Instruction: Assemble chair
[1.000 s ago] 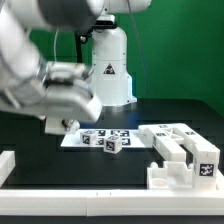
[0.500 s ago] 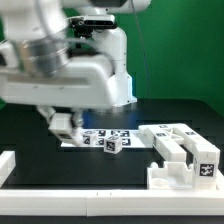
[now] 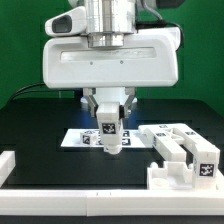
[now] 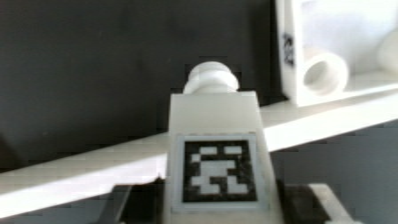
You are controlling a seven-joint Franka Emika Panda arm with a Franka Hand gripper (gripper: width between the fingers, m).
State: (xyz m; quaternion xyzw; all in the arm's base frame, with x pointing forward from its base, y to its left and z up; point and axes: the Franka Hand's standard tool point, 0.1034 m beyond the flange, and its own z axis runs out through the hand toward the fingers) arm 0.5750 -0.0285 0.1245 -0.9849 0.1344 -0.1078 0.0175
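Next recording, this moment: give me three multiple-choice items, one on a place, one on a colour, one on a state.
1. Where does the partly built chair stand?
A. at the exterior view's left
B. at the exterior view's right
C. in the middle of that view

2. What colour is the bare table?
A. black
B. white
C. green

3. What is the gripper doing?
A. hanging open and empty
B. shut on a tagged white part
C. shut on the partly built chair

Answers:
1 B: the stepped white structure stands near the right edge of the exterior view, apart from the arm.
2 A: the surface around the parts is black.
3 B: the wrist view shows the tagged bar with its peg clamped between the jaws.
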